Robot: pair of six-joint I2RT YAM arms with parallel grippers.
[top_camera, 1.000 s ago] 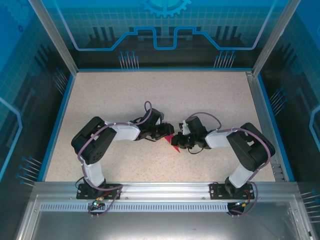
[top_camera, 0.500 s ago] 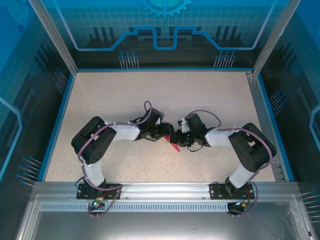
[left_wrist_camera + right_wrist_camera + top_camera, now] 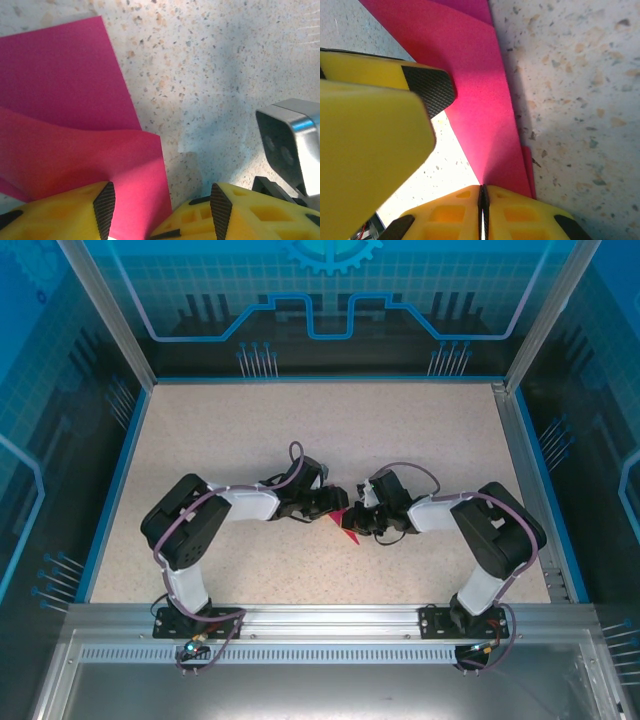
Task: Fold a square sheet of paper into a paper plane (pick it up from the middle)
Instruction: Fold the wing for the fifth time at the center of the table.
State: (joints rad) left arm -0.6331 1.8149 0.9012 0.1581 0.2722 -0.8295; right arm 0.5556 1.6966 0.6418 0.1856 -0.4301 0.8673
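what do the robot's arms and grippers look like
The left arm and right arm match: bulky black joints, white link shells, thin purple cables looping along them. The fingers are yellow blocks with moulded recesses and black ridged pads.

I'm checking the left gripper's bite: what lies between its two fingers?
Left wrist view: the paper plane covers the picture-left part of the open left gripper's gap; the right gripper's yellow finger and a little bare table the rest.

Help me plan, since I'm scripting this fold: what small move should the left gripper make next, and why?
Probably close the left gripper on the paper plane: its fingers stand open with the raised pink flap's edge between them, while the right gripper is shut on the sheet's narrow end.
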